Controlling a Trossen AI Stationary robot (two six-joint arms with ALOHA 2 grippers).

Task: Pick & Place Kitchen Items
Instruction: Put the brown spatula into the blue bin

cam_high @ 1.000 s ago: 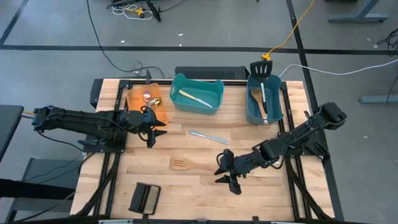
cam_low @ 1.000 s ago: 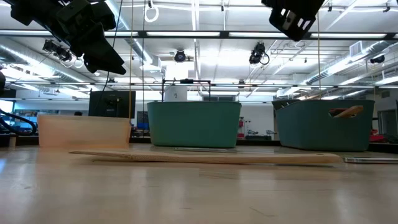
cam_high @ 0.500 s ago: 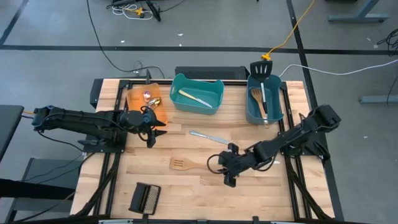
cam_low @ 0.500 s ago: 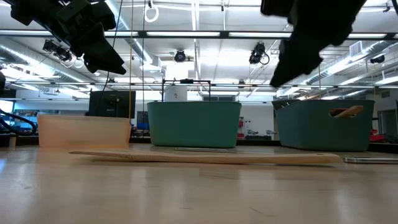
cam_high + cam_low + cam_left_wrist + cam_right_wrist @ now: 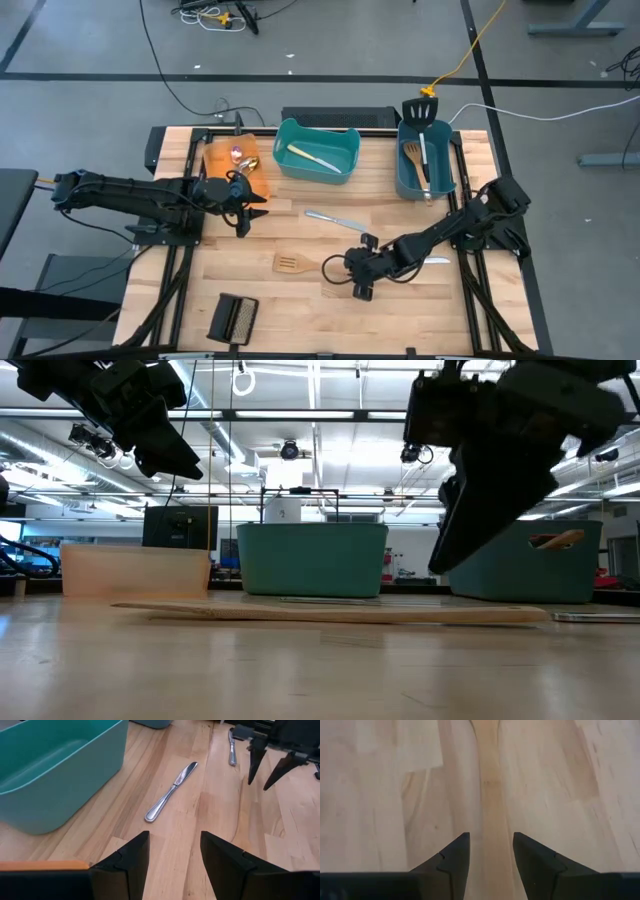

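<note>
Right pincer (image 5: 352, 279) apart, straddling above handle of wooden slotted spatula (image 5: 300, 265) lying on bench (image 5: 280, 310), left pincer (image 5: 243, 203) apart, hovered beside orange bin (image 5: 216, 170).

Wooden slotted spatula (image 5: 300, 265) lies mid-table, right gripper (image 5: 355, 276) over its handle end. Table knife (image 5: 336, 221) lies behind it. Two bins (image 5: 316, 150) stand along the far edge; ribbed block (image 5: 234, 319) sits front-left.

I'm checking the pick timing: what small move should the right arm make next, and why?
Probably lower straight down and close. The right claw is open and straddles the handle of the wooden spatula, which lies flat on the table; the low view shows it above the wood, not yet touching.
</note>
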